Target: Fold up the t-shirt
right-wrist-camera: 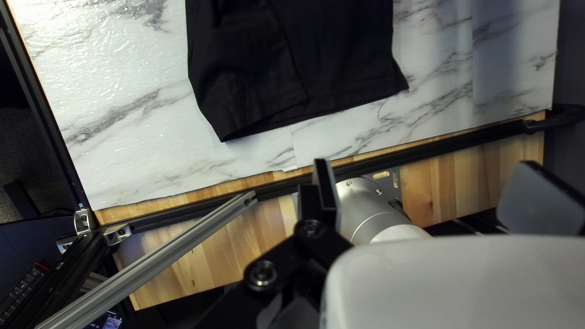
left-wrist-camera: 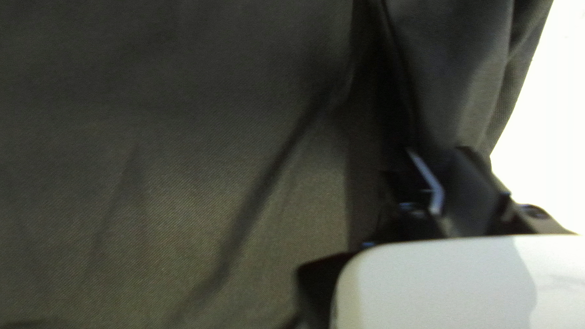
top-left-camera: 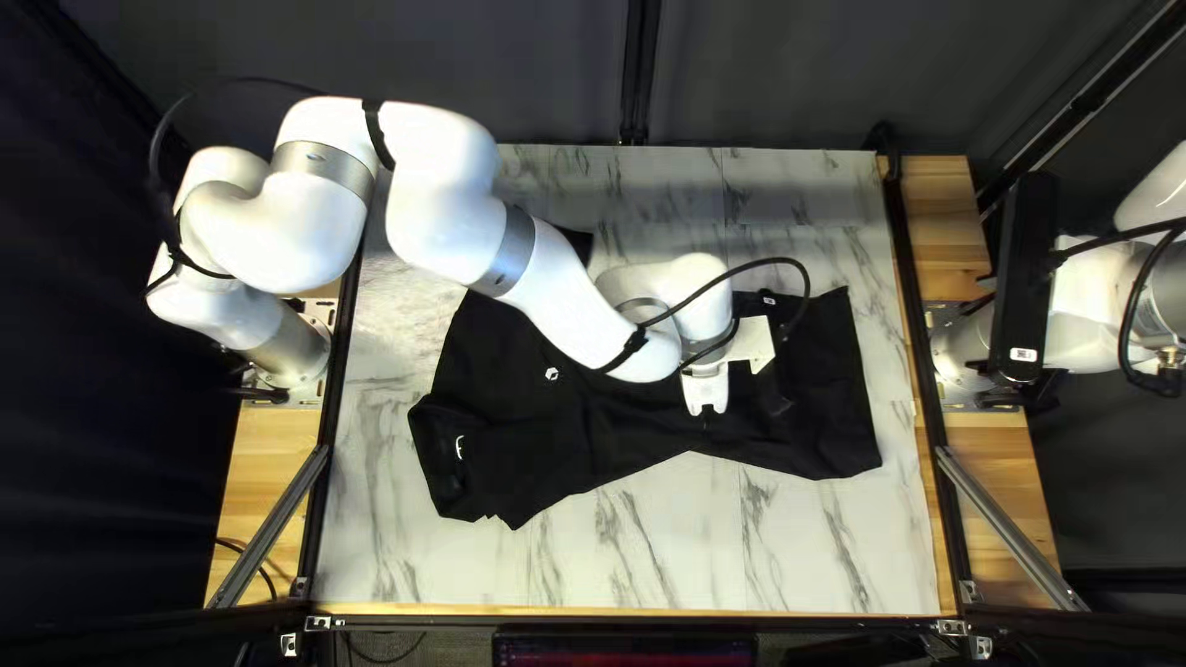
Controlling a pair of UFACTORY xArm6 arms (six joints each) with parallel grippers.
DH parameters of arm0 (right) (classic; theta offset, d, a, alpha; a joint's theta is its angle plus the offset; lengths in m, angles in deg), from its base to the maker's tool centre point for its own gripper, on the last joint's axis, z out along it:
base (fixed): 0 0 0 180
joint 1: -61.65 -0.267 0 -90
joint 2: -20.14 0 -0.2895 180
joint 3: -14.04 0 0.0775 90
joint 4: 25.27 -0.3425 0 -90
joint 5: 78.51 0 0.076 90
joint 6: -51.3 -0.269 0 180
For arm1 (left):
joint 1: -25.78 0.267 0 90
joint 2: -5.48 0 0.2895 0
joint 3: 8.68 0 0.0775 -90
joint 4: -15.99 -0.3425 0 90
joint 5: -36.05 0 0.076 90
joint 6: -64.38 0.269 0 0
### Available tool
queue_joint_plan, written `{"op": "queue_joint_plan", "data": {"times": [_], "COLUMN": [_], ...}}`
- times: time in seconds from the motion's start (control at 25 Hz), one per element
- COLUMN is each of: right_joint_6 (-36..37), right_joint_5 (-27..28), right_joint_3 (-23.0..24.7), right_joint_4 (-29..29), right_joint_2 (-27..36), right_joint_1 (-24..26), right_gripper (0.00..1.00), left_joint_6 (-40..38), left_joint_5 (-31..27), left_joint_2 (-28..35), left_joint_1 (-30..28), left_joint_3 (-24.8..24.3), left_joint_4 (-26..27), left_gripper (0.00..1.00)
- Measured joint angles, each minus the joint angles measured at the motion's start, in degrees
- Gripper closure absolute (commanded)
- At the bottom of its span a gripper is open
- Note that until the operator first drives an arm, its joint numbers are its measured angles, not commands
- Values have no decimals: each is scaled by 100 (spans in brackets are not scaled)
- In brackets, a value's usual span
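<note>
This looks like a robotics lab. In the top left view, a left arm point(top-left-camera: 439, 229) rises from 9 o'clock and a right arm point(top-left-camera: 1087, 309) from 3 o'clock, both fixed at a marble-patterned table point(top-left-camera: 840, 556) with wooden boards point(top-left-camera: 970, 247). A dark curtain point(top-left-camera: 371, 62) hangs at 12, metal bars point(top-left-camera: 1013, 525) brace 5 and 7, and a screen point(top-left-camera: 624, 650) sits at 6. The right wrist view adds a keyboard point(right-wrist-camera: 24, 286).
</note>
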Motion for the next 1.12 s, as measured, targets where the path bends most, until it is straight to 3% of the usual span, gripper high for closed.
{"op": "queue_joint_plan", "data": {"times": [0.32, 0.36, 0.4, 0.44, 0.88, 1.12], "right_joint_6": [0, 0, 0, 0, 0, 0], "right_joint_5": [0, 0, 0, 0, 0, 0], "right_joint_3": [0, 0, 0, 0, 0, 0], "right_joint_4": [0, 0, 0, 0, 0, 0], "right_joint_2": [0, 0, 0, 0, 0, 0], "right_joint_1": [0, 0, 0, 0, 0, 0], "right_gripper": [0, 0, 0, 0, 0, 0], "left_joint_6": [-272, -300, -328, -352, -782, -964], "left_joint_5": [113, 135, 159, 180, 406, 532], "left_joint_2": [91, 109, 127, 142, 1045, 1783], "left_joint_1": [134, 143, 150, 155, -176, -367], "left_joint_3": [-166, -198, -231, -260, -1215, -2088], "left_joint_4": [-380, -402, -420, -432, -729, -833], "left_gripper": [100, 95, 26, 0, 0, 0]}}
